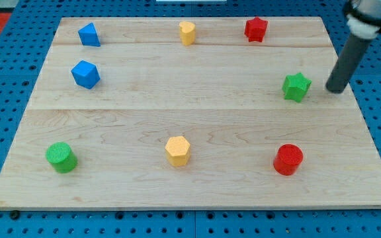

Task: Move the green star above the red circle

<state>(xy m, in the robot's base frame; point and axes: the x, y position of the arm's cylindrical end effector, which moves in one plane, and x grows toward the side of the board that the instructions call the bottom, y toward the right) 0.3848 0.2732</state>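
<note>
The green star (296, 86) lies near the board's right edge, at mid height. The red circle (288, 159) lies below it toward the view's bottom, slightly left of the star. My tip (335, 89) touches the board just right of the green star, with a small gap between them. The dark rod rises from the tip toward the view's top right corner.
A red star (256, 29), a yellow block (187, 32) and a blue block (89, 35) lie along the top. A blue block (84, 74) sits at left. A green circle (61, 157) and a yellow hexagon (177, 151) lie along the bottom. The wooden board (190, 112) rests on a blue surface.
</note>
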